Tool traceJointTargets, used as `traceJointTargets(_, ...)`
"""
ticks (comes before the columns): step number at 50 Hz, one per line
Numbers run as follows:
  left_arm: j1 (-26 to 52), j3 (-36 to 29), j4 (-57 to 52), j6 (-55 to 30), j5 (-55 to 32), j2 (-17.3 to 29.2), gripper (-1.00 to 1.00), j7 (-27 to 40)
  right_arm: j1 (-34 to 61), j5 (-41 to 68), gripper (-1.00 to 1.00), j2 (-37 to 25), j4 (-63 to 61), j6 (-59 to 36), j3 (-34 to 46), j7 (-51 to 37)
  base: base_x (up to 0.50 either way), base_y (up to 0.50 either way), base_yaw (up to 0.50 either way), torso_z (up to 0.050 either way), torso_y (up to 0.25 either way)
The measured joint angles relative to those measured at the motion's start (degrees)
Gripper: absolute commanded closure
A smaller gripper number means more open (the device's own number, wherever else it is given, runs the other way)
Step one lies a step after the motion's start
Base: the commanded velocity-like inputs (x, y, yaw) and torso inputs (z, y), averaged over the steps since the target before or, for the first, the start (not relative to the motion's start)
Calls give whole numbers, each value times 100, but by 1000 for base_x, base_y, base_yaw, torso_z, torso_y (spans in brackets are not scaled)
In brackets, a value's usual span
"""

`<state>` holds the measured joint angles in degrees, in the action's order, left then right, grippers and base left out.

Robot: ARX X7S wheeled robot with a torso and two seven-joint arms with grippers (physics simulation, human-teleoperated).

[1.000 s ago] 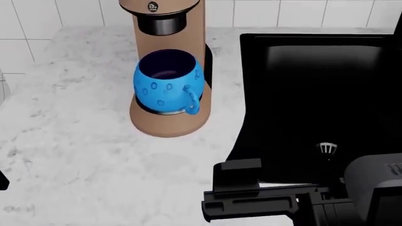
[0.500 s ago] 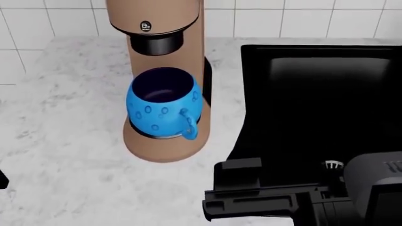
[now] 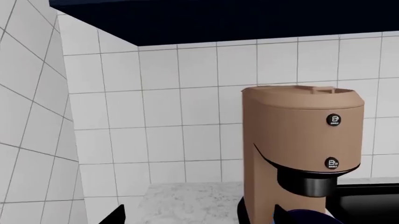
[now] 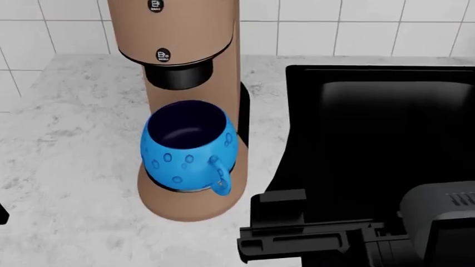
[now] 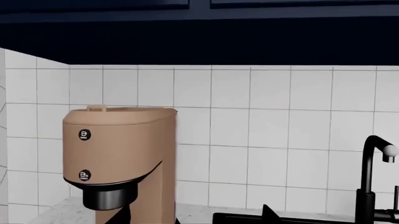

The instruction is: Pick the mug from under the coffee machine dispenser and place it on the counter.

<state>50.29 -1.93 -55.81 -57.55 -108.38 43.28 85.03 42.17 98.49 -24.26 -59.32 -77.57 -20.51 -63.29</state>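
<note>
The bright blue mug [image 4: 186, 150] stands on the drip tray of the tan-brown coffee machine dispenser [image 4: 189, 33], right under its black spout [image 4: 178, 75], handle toward me. The marbled counter [image 4: 67, 139] lies around the machine. My right gripper [image 4: 260, 228] hovers low at the front, to the right of the mug and apart from it, open and empty. In the right wrist view its tips [image 5: 194, 215] stand wide apart, facing the machine [image 5: 124, 154]. My left gripper [image 3: 199, 217] is open and empty, facing the machine [image 3: 299, 140]. Only a black sliver of it [image 4: 3, 214] shows in the head view.
A black sink basin [image 4: 371, 128] lies right of the machine, sunk into the counter. A black faucet [image 5: 371, 177] stands behind it. White tiled wall [image 4: 334, 33] runs along the back, and navy cabinets [image 5: 199, 28] hang above.
The head view has shifted, so the machine and mug sit lower and larger in frame. The mug stays on the drip tray. My right gripper keeps its place in the view.
</note>
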Motion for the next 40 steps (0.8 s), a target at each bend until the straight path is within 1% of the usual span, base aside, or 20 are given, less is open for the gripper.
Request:
traceJointTargets(30,36,-86,-15,99,59,69,-100,-44,-23,43,-100,-42,63,-4,11,-15,145,0,0,0,0)
traceJointTargets(40,46,-142,-14,113,81,86,-100,-33,99,241,-100,-179,212,57,184,-169,10,0,0,0,1)
